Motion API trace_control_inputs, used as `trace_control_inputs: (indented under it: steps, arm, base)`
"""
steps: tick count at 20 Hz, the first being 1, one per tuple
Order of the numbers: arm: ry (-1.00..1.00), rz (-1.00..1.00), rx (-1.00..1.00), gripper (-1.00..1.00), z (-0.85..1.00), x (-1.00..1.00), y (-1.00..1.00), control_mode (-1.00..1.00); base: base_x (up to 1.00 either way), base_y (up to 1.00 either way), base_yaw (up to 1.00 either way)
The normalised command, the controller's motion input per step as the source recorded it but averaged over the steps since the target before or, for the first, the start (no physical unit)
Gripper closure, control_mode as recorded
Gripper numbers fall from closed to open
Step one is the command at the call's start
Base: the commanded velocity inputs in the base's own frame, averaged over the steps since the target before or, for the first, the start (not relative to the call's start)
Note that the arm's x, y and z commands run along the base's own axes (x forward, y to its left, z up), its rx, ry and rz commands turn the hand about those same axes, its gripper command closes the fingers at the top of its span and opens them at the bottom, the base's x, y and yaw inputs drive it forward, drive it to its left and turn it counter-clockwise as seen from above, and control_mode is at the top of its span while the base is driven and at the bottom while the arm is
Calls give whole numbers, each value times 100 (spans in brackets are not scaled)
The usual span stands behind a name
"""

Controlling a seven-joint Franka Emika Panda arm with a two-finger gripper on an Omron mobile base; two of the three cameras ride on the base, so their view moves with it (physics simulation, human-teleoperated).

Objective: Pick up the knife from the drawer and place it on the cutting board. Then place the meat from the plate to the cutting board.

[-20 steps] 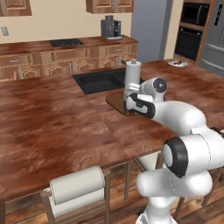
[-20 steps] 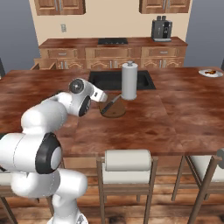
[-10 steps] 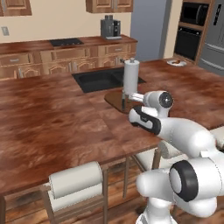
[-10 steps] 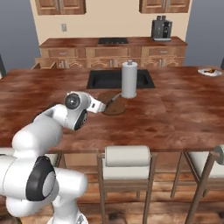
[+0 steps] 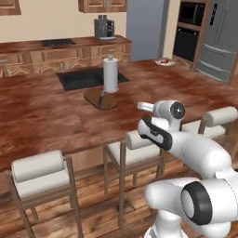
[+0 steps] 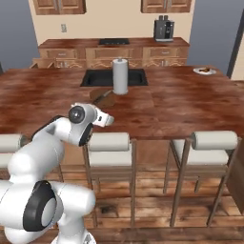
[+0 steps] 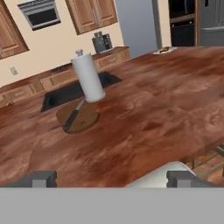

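My desk (image 5: 56, 116) stretches ahead, the plate (image 6: 204, 71) with meat (image 6: 205, 70) far off at two o'clock. The cutting board (image 7: 78, 118) at eleven o'clock already carries the knife (image 7: 72, 116). My hand (image 7: 109, 178) is released, empty. Reaching long for the meat, I risk clipping the paper towel roll (image 7: 87, 78).

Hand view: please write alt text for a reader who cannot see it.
A knife lies on a dark cutting board on a reddish counter, beside an upright paper towel roll. Far back sits a plate.
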Motion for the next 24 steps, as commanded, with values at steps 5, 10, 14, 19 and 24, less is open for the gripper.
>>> trace_control_inputs:
  steps: [5,10,14,19,24]
  arm:
    - [0,0,0,-100,0,0,0,100]
    - [0,0,0,-100,0,0,0,100]
    - [0,0,0,-100,0,0,0,100]
    - [0,0,0,-100,0,0,0,100]
    - [0,0,0,-100,0,0,0,100]
  base:
    - [32,-100,0]
    - [37,-100,0]
    - [23,-100,0]
    - [27,-100,0]
    - [30,-100,0]
